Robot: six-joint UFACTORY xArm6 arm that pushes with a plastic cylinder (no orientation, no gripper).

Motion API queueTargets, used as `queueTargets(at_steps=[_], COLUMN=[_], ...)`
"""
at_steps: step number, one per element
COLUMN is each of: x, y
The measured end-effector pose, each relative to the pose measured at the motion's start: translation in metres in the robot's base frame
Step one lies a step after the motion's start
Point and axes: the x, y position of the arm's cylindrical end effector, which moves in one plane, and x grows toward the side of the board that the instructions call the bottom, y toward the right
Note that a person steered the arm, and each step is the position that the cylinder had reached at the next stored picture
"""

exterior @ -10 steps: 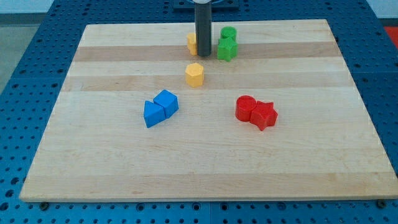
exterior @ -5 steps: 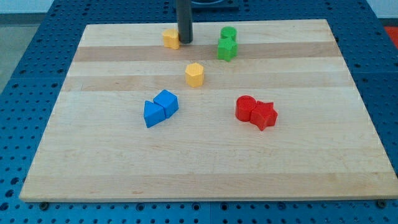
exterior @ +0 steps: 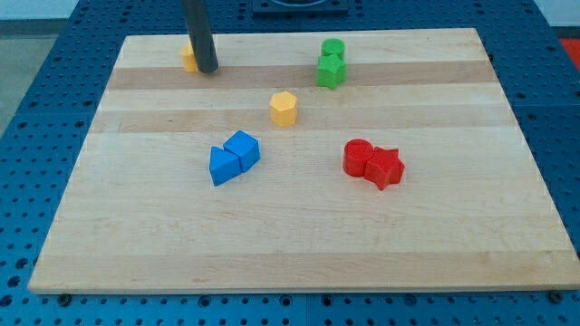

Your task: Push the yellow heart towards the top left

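Observation:
The yellow heart (exterior: 188, 57) lies near the board's top edge, left of centre, mostly hidden behind my rod. My tip (exterior: 207, 69) rests on the board right against the heart's right side. A second yellow block, a hexagon (exterior: 284, 108), sits lower and to the right, well apart from my tip.
Two green blocks (exterior: 331, 63) stand stacked close together at the top, right of centre. Two blue blocks (exterior: 233, 156) touch each other left of the board's middle. A red cylinder (exterior: 358, 157) and a red star (exterior: 384, 167) touch at the right. The wooden board (exterior: 136, 226) lies on a blue pegboard.
My tip has slid left along the top of the board, pushing the yellow heart left with it. The other blocks have not moved.

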Motion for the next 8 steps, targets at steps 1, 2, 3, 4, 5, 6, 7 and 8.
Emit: queueTargets(at_steps=[1, 2, 3, 4, 5, 6, 7, 8], x=[-0.011, -0.022, -0.030, -0.030, -0.031, -0.031, -0.031, -0.031], y=[-0.006, -0.006, -0.006, -0.013, -0.018, -0.024, -0.032, -0.043])
